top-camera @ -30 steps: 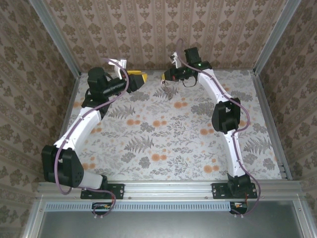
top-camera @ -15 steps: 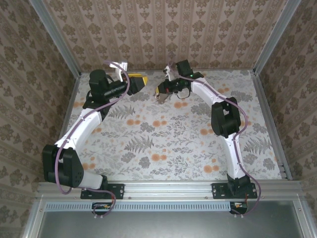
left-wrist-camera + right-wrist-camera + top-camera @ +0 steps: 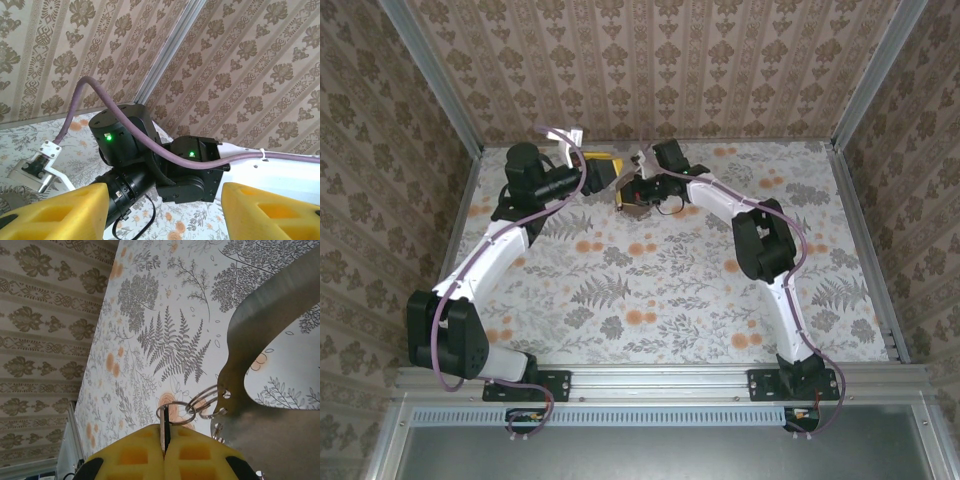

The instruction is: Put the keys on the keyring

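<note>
yellow pads [image 3: 135, 455] of the right gripper [image 3: 164, 434] are pressed together on a thin flat key, which hangs on a small wire ring [image 3: 175, 413]. this ring links through further rings to a hole in the broad grey metal keyring [image 3: 260, 325], located over the far part of the floral table [image 3: 165, 315]. left gripper [image 3: 602, 170]: fingers spread apart, nothing between them, positioned just beside the right gripper.

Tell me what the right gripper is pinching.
The thin flat key on the darker single ring nearest the yellow pads; its lower end runs into their seam. The paler coiled ring beside it threads the flat metal piece's hole.
</note>
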{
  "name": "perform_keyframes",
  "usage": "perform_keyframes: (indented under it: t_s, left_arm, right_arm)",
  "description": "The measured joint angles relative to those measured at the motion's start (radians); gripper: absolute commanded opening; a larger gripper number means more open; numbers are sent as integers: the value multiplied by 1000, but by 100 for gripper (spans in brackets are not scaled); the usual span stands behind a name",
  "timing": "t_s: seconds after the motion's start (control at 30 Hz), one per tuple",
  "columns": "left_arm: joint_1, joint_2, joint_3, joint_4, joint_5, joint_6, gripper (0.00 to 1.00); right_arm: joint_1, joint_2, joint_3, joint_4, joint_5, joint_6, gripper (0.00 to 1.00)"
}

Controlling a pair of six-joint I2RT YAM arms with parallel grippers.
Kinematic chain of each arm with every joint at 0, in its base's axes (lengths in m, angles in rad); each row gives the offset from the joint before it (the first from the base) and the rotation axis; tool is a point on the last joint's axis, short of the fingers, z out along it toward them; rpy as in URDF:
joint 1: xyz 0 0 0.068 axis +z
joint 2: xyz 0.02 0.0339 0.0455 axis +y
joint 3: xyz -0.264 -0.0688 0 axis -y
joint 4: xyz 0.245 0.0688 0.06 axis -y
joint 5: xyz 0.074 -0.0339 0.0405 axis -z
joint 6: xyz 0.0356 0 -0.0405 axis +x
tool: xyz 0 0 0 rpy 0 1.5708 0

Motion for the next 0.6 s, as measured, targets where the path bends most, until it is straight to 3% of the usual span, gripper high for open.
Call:
perform_keyframes:
  t_s: [0.37,0.6]
  left_arm:
    - [-16,-9,-8,0,-13,0,61]
    - [-27,-19,-12,0,-19,0,61]
  right_arm:
    - [63,68,1,6,46,39,0]
    - [101,87,17,-31,64,37,37]
